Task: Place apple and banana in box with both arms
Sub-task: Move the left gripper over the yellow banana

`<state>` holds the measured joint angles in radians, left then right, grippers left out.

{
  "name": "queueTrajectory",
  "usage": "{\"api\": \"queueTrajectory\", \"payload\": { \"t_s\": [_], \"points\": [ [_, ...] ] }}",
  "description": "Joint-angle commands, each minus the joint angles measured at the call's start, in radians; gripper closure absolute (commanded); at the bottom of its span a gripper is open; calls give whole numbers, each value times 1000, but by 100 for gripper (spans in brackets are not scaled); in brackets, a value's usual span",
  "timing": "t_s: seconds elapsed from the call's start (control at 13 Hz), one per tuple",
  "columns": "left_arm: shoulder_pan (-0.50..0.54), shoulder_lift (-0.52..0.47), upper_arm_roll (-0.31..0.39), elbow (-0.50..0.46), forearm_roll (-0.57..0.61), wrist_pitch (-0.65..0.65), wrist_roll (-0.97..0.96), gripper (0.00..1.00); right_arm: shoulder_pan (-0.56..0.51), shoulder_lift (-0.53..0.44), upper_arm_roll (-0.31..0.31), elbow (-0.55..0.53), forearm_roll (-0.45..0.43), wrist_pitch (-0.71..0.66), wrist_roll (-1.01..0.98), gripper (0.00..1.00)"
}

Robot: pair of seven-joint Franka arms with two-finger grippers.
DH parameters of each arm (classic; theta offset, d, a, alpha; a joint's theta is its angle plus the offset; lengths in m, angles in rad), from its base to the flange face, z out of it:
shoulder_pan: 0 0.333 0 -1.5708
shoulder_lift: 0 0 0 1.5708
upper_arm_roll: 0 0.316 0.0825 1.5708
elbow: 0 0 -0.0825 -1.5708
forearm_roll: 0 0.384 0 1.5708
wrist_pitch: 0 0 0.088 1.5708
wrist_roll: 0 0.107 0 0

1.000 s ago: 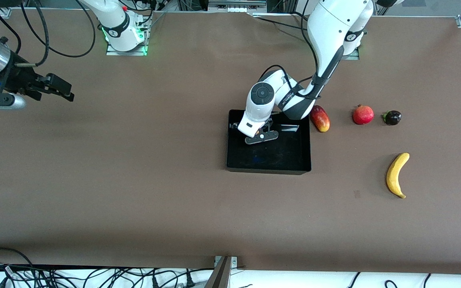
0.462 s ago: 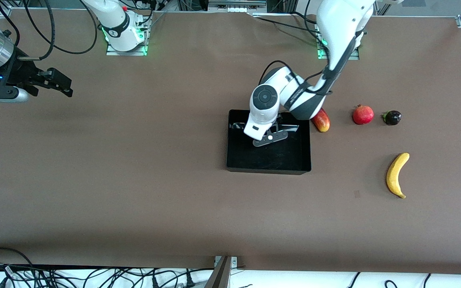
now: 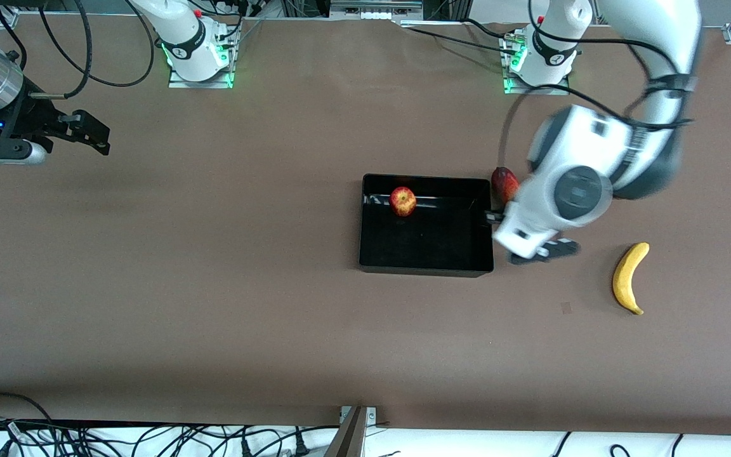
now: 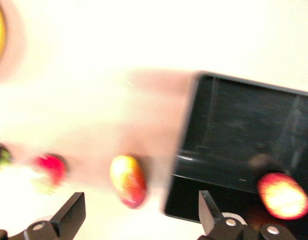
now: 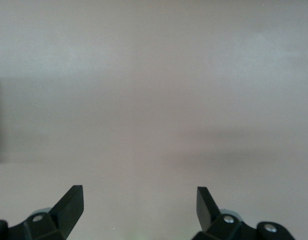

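Small red-yellow apple (image 3: 403,201) inside glossy black shallow box (image 3: 426,270). Long curved yellow banana (image 3: 629,277) on tabletop (image 3: 213,285): light, firm, smooth; grasp mid-length, across curve. Left gripper (image 4: 139,220) over tabletop beside box, fingers spread, empty. Right gripper (image 5: 139,210) waiting over right arm's end of tabletop, fingers spread, empty.

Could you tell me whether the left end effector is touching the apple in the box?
Apart. The front view shows the apple lying alone in the box, while the open left end effector is outside it, over bare table toward the banana.

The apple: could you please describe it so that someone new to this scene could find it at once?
Find the black box in the middle of the table; the apple lies inside it, near the wall toward the robots' bases. It is small, round and red with yellow patches, the only fruit in the box, unlike the elongated mango outside it.
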<state>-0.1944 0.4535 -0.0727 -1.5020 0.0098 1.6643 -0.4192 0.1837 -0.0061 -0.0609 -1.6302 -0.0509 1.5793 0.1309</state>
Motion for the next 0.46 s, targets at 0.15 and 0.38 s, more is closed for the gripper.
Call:
{"api": "queueTrajectory", "payload": {
  "t_s": [0.15,0.38],
  "points": [
    [215,36,36,14,81,59,464,0,-9,18,10,30,-10,-8,-13,0],
    [303,91,48,12,91,207,647,0,-10,18,10,30,-6,-7,-13,0]
  ]
}}
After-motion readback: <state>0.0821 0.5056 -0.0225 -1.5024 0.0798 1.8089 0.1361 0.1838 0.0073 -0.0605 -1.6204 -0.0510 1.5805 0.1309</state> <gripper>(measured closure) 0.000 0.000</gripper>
